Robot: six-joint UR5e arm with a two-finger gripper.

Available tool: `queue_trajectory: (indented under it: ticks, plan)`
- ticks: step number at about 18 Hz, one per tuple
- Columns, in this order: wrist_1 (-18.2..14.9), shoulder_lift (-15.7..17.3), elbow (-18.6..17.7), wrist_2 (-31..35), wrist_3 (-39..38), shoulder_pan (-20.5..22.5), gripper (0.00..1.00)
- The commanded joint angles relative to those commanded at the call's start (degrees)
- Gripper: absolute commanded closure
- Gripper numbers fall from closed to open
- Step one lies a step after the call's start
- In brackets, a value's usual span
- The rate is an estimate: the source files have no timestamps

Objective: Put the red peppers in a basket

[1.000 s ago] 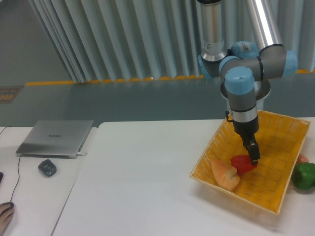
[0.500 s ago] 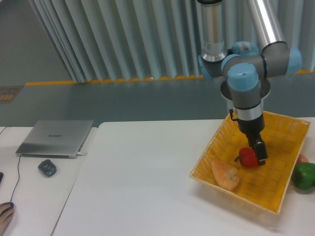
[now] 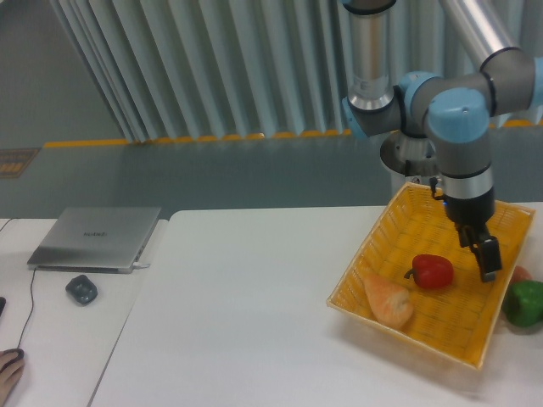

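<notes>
One red pepper (image 3: 433, 270) in basket (image 3: 422, 222); one tool (image 3: 485, 259).

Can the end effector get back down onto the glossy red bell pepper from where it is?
Probably yes: the end effector hangs beside the glossy red bell pepper, which lies uncovered in the yellow wicker basket.

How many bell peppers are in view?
2: a red pepper lying in the basket, and a green pepper on the table just outside its right side, partly cut off by the frame.
</notes>
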Motion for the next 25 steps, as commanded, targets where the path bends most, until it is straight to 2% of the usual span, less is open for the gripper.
queue_trajectory:
  ticks: [5,12,25]
  plan:
    - [-1.50,-1.58,1.41,-0.36,6.69,3.52,0.00]
    - [-1.24,-3.16,1.94,-2.90,13.98,8.71,0.00]
    - [-1.32,-4.13,1.94,-3.17,16.10,11.61,0.00]
